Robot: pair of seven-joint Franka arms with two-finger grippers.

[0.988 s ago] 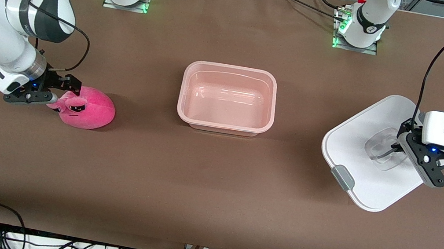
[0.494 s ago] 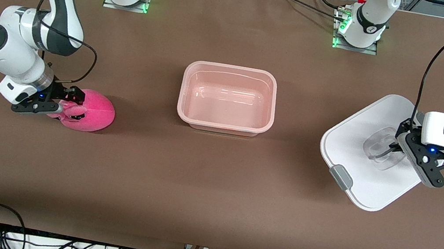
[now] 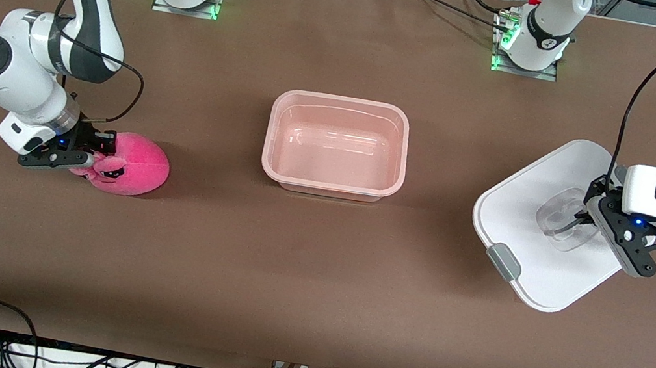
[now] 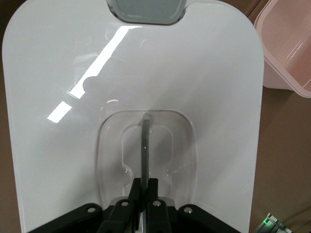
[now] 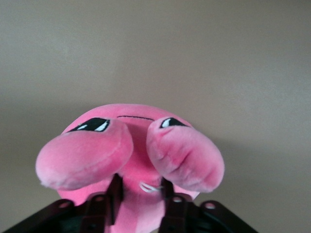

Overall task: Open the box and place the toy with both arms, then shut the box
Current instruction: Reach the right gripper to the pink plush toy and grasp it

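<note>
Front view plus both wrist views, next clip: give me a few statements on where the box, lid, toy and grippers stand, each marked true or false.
1. The box is open and empty. True.
2. The lid rests on the box. False: it is at the left arm's end of the table.
3. The left gripper is shut on the lid's handle. True.
4. The toy lies in the box. False: it is on the table, at the right gripper.

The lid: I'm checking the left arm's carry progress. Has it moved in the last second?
Yes, slightly. The lid, gripped at its handle by the left gripper, has shifted a little toward the box.
</note>
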